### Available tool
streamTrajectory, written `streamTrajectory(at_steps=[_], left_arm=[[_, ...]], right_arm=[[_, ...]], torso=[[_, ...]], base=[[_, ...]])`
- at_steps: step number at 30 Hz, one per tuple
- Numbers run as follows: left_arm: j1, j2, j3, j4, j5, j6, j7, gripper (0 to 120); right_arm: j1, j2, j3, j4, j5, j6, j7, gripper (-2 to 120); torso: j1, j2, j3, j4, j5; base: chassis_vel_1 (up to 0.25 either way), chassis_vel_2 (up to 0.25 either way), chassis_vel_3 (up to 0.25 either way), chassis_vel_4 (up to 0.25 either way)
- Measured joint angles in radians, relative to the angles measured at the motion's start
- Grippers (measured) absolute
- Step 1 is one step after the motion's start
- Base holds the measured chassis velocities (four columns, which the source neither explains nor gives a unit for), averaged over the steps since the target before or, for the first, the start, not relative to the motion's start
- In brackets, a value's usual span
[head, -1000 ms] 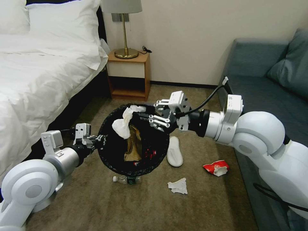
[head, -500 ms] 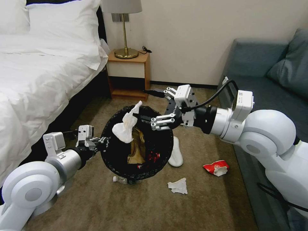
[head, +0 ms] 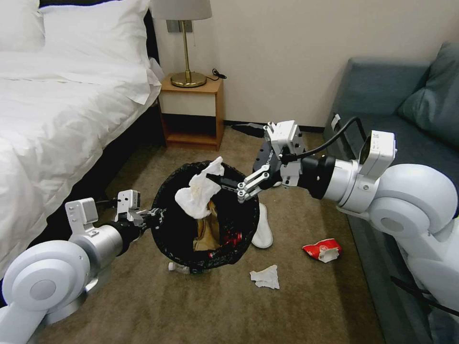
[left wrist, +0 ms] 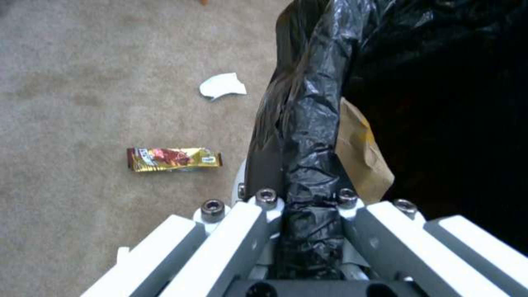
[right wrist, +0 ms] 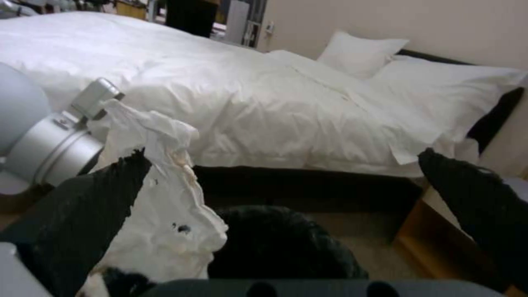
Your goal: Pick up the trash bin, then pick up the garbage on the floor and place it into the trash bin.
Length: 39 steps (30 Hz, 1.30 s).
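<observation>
My left gripper [head: 153, 216] [left wrist: 311, 206] is shut on the left rim of the trash bin [head: 167, 246] [left wrist: 313, 123] and holds it off the carpet. A brown paper bag [head: 205, 231] [left wrist: 360, 159] lies inside. My right gripper [head: 220, 152] [right wrist: 283, 154] hovers over the bin's mouth, open wide. A crumpled white tissue [head: 198, 193] [right wrist: 165, 198] clings to its lower finger above the bin. More garbage lies on the floor: a white slipper [head: 262, 231], a red wrapper [head: 322, 249], a tissue [head: 265, 277], a bottle [head: 179, 267] and a gold wrapper [left wrist: 173, 159].
The white bed [head: 57, 119] runs along the left, and a wooden nightstand [head: 191, 112] with a lamp stands at the wall. A blue sofa [head: 401, 134] lines the right side. A white scrap [left wrist: 222, 84] lies on the carpet beside the bin.
My right gripper has risen, pulled back to the right and opened wider, with the tissue still hanging from one finger. The bin has shifted slightly right.
</observation>
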State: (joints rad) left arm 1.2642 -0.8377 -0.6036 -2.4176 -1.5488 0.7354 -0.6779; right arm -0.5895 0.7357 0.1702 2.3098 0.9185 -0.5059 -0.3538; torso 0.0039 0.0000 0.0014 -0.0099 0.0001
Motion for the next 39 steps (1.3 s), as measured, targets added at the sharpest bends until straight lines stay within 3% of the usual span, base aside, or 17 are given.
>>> streamTrajectory(at_steps=[7, 11, 18, 20, 21, 26, 33, 39], left_arm=[[0.004, 0.002, 0.011, -0.012, -0.031, 0.000, -0.034, 3], [0.012, 0.005, 0.015, -0.017, -0.036, 0.000, -0.046, 3], [0.022, 0.008, 0.013, -0.033, -0.050, 0.000, -0.058, 3], [0.025, 0.008, 0.015, -0.038, -0.058, 0.000, -0.072, 3], [0.028, 0.004, 0.021, -0.041, -0.062, 0.000, -0.083, 3], [0.024, 0.000, 0.033, -0.042, -0.062, 0.000, -0.085, 3], [0.017, -0.008, 0.047, -0.035, -0.045, 0.000, -0.074, 3], [0.015, -0.027, 0.050, -0.018, -0.016, 0.000, -0.056, 3]], right_arm=[[-0.028, -0.021, 0.027, 0.001, 0.007, -0.027, -0.006, 108], [-0.089, -0.041, 0.019, 0.042, 0.122, -0.113, 0.156, 101], [-0.192, -0.076, 0.057, 0.099, 0.171, -0.178, 0.266, 100], [-0.203, -0.077, 0.062, 0.118, 0.220, -0.208, 0.313, 100], [-0.207, -0.076, 0.063, 0.139, 0.314, -0.230, 0.391, 100], [-0.217, -0.074, 0.049, 0.151, 0.419, -0.235, 0.495, 100], [-0.222, -0.067, 0.058, 0.140, 0.422, -0.235, 0.511, 100], [-0.193, -0.068, 0.107, 0.145, 0.326, -0.175, 0.416, 100]], torso=[[0.000, 0.000, 0.000, 0.0001, -0.0001], [0.000, 0.000, 0.000, 0.0001, 0.0000], [0.000, 0.000, 0.000, -0.0001, 0.0000], [0.000, 0.000, 0.000, -0.0001, 0.0000], [0.000, 0.000, 0.000, 0.0001, -0.0002], [0.000, 0.000, 0.000, 0.0001, -0.0001], [0.000, 0.000, 0.000, 0.0001, 0.0000], [0.000, 0.000, 0.000, 0.0001, -0.0001]], base=[[0.000, 0.000, 0.000, 0.000], [0.000, 0.000, 0.000, 0.000], [0.000, 0.000, 0.000, 0.000], [0.000, 0.000, 0.000, 0.000], [0.000, 0.000, 0.000, 0.000], [0.000, 0.000, 0.000, 0.000], [0.000, 0.000, 0.000, 0.000], [0.000, 0.000, 0.000, 0.000]])
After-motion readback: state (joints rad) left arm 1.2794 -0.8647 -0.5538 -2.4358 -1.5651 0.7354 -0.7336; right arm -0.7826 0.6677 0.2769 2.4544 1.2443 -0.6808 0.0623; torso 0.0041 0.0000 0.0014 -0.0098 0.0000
